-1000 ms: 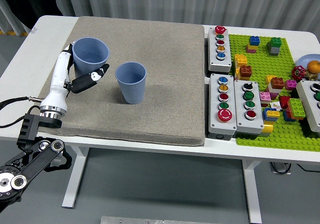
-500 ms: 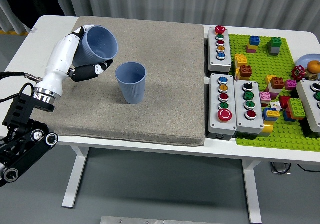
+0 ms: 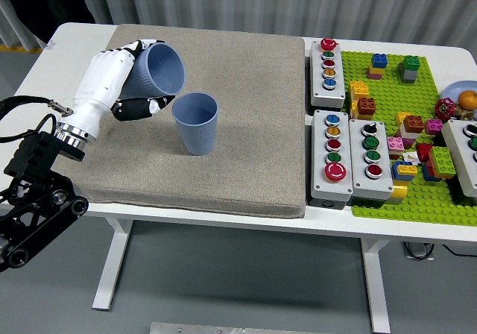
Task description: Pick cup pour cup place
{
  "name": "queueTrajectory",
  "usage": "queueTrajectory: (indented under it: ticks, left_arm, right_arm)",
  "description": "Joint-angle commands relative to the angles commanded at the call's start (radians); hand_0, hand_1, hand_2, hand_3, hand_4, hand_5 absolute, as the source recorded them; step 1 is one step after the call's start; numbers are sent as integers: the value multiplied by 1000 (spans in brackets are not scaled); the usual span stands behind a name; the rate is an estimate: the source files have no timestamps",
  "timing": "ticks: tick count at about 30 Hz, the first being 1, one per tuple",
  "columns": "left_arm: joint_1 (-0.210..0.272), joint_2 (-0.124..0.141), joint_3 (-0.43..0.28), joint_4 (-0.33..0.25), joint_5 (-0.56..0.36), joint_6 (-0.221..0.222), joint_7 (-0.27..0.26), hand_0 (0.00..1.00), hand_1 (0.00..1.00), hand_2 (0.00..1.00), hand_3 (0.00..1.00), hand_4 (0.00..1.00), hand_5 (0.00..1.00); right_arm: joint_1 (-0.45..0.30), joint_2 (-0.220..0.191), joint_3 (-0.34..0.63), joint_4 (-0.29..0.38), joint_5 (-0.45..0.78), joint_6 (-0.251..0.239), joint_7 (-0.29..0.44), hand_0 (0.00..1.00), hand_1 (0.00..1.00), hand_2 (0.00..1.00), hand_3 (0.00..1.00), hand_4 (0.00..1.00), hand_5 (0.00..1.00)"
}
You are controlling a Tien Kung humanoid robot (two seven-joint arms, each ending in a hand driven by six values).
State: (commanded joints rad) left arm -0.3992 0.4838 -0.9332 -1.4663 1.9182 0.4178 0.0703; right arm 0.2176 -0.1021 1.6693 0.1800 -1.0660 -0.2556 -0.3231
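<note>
My left hand [image 3: 133, 80], white with black fingertips, is shut on a blue ribbed cup [image 3: 160, 69]. That cup is lifted off the mat and tipped to the right, its mouth facing a second blue cup [image 3: 196, 123]. The second cup stands upright on the grey mat [image 3: 246, 147], just right of and below the held one. I cannot see what either cup contains. My right arm is out of the picture.
Right of the mat stand several grey button boxes [image 3: 330, 63] [image 3: 333, 155] [image 3: 370, 159]. A green baseplate [image 3: 417, 118] with scattered coloured bricks fills the right side. A plate with an orange fruit [image 3: 467, 99] sits at the far right edge.
My left hand carried the left cup right toward the standing cup and tilted it further over.
</note>
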Motion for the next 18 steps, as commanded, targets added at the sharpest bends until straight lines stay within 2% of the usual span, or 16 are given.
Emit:
queueTrajectory:
  ticks: [8, 18]
  left_arm:
    - [-19, 7, 29, -7, 75, -12, 18, 532, 566, 636, 672, 639, 85]
    - [-33, 16, 58, -14, 118, -21, 27, 531, 565, 633, 664, 635, 83]
  right_arm:
    - [3, -1, -2, 0, 6, -2, 2, 699, 628, 557, 560, 2, 5]
    - [4, -1, -2, 0, 5, -3, 3, 699, 628, 556, 561, 2, 3]
